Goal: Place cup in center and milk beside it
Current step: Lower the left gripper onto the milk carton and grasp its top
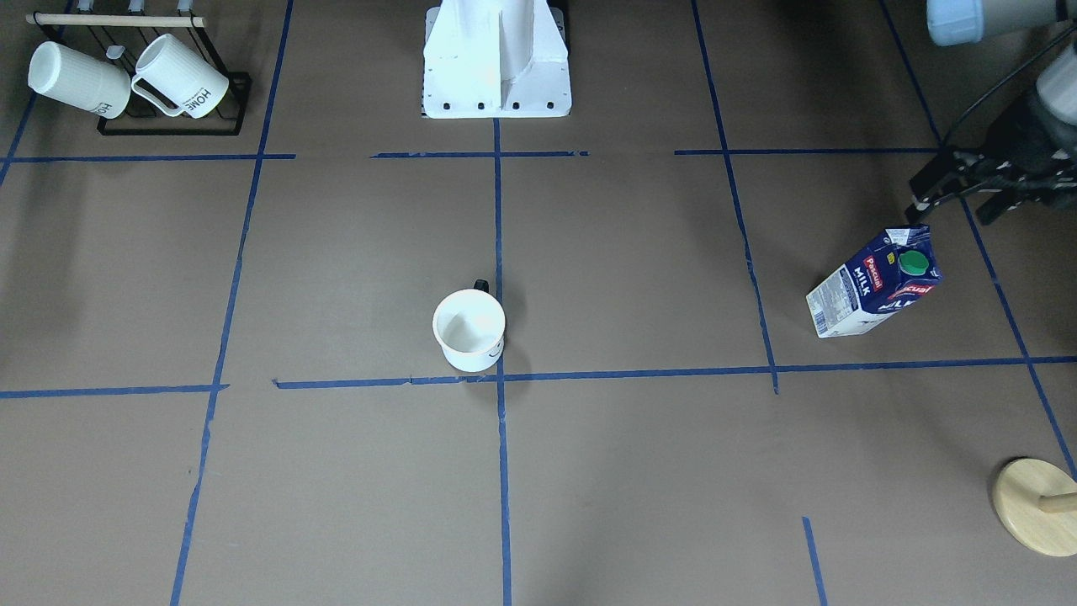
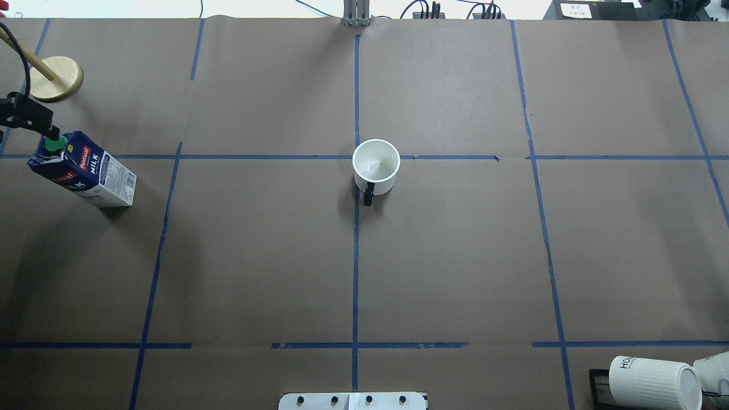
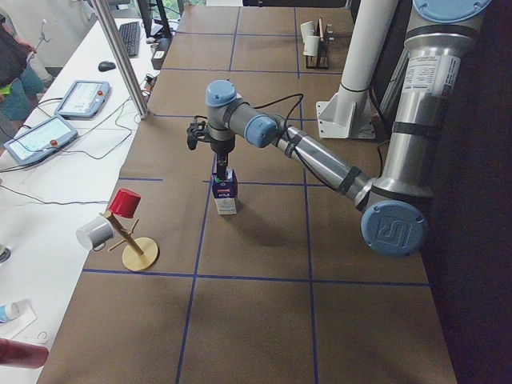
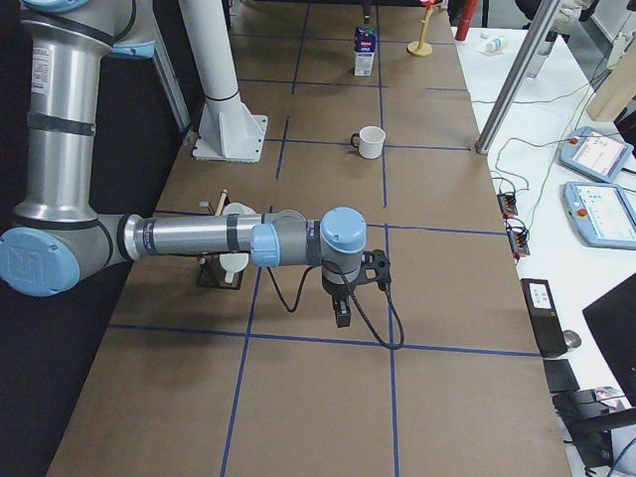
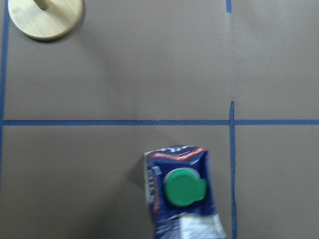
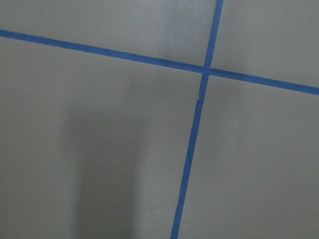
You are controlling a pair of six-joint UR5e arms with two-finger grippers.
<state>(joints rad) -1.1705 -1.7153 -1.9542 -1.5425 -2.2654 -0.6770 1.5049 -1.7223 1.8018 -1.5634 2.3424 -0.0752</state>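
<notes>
The cup [image 1: 469,330] stands upright at the center [image 1: 500,376], touching the tape crossing, with its black handle toward the robot; it also shows in the overhead view [image 2: 376,165]. The milk [image 1: 875,282] stands upright far out on my left side [image 2: 82,171]. My left gripper [image 1: 955,206] hovers just above the carton's green cap [image 5: 183,187], with its fingers spread and holding nothing. My right gripper [image 4: 343,313] shows only in the exterior right view, low over bare paper on my right side; I cannot tell whether it is open or shut.
A black rack with ribbed "HOME" mugs [image 1: 126,80] stands near the robot's right. A wooden mug tree [image 1: 1035,505] stands beyond the milk, at the far left edge. The robot's white base [image 1: 496,59] is behind the cup.
</notes>
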